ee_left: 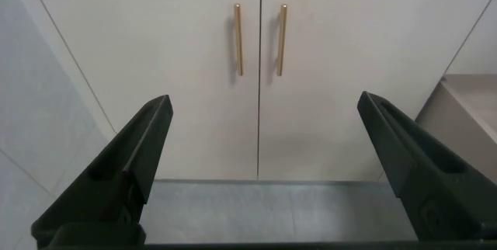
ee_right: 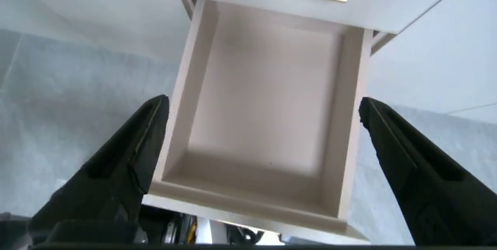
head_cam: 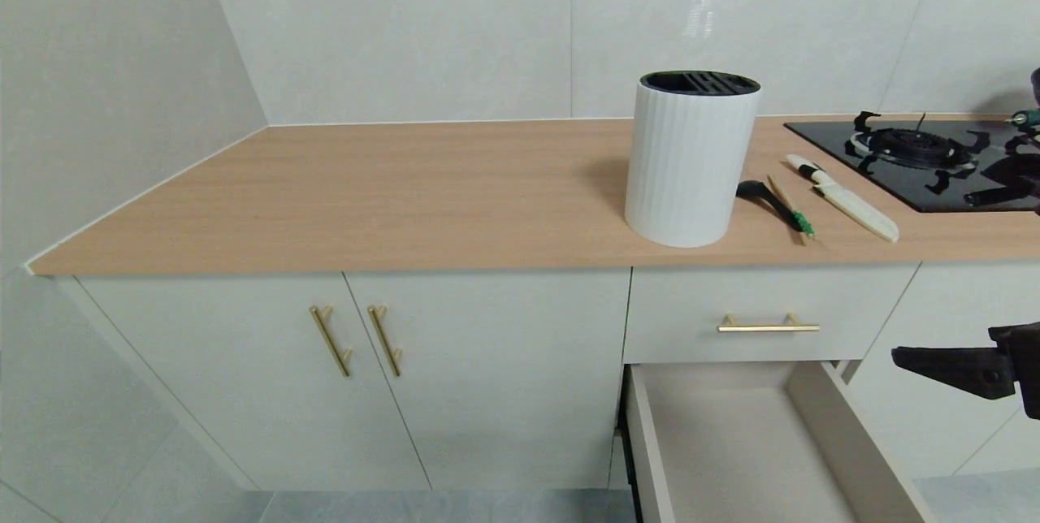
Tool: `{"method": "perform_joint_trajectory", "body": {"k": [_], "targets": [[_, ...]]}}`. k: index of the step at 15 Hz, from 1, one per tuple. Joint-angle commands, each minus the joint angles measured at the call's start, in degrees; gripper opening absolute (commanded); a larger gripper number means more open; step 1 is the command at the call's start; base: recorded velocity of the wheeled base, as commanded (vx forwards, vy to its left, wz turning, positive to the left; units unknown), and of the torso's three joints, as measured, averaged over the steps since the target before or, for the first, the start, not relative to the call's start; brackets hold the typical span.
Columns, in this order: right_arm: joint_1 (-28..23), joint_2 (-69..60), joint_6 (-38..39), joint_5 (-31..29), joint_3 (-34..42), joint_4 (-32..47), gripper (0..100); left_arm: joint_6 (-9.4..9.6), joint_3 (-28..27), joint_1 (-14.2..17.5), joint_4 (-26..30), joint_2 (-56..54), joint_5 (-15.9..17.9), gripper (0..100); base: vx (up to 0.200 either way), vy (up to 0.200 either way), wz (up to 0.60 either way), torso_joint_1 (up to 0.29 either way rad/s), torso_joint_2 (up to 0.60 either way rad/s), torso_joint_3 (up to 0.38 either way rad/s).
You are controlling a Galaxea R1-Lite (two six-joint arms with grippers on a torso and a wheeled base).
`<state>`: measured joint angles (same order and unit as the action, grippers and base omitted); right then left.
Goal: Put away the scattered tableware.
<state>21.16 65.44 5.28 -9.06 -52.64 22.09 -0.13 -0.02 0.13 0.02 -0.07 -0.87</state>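
The right hand [ee_right: 262, 106], spread wide and empty, hangs over the open drawer [ee_right: 248, 199], probably meant for storage. The ladle [head_cam: 762, 193], chopstick [head_cam: 790, 206] and knife [head_cam: 849, 200] lie higher, on the surface [head_cam: 406, 190] beyond it. The left hand [ee_left: 264, 101], also wide, faces the cupboard doors [ee_left: 334, 95].

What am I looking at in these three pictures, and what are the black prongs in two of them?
A two-armed kitchen robot. The wide picture comes from its head camera: a wooden counter with a ribbed white holder, a black ladle, a green-tipped stick and a white knife, beside a hob. The other two come from cameras on its wrists; the prongs are each arm's claw. The left claw, open, faces two cabinet doors. The right claw, open, hangs above a pulled-out drawer. Neither holds anything.
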Motion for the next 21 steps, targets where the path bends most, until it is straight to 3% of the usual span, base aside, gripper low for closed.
{"method": "perform_joint_trajectory", "body": {"k": [1,7,9,12,21], "targets": [[-0.07,0.48,-0.01,-0.26,-0.10,-0.64,100,-0.04,0.02,0.04,-0.02,0.07,-0.01,100,0.000,0.000,0.00,0.046,-0.14,-0.090],[-2.88,20.43,9.49,-5.97,-24.62,1.29,100,-0.04,0.02,0.04,-0.02,0.07,-0.01,100,0.000,0.000,0.00,0.004,-0.01,-0.009],[-2.88,27.20,13.71,-9.40,-28.75,1.29,100,-0.04,0.02,0.04,-0.02,0.07,-0.01,100,0.000,0.000,0.00,0.000,0.00,0.000],[-4.90,36.87,13.79,-14.41,-31.74,-4.07,100,-0.04,0.02,0.04,-0.02,0.07,-0.01,100,0.000,0.000,0.00,0.000,0.00,0.000],[-8.77,44.07,13.79,-17.57,-31.82,-9.96,100,-0.04,0.02,0.04,-0.02,0.07,-0.01,100,0.000,0.000,0.00,0.000,0.00,0.000]]}}
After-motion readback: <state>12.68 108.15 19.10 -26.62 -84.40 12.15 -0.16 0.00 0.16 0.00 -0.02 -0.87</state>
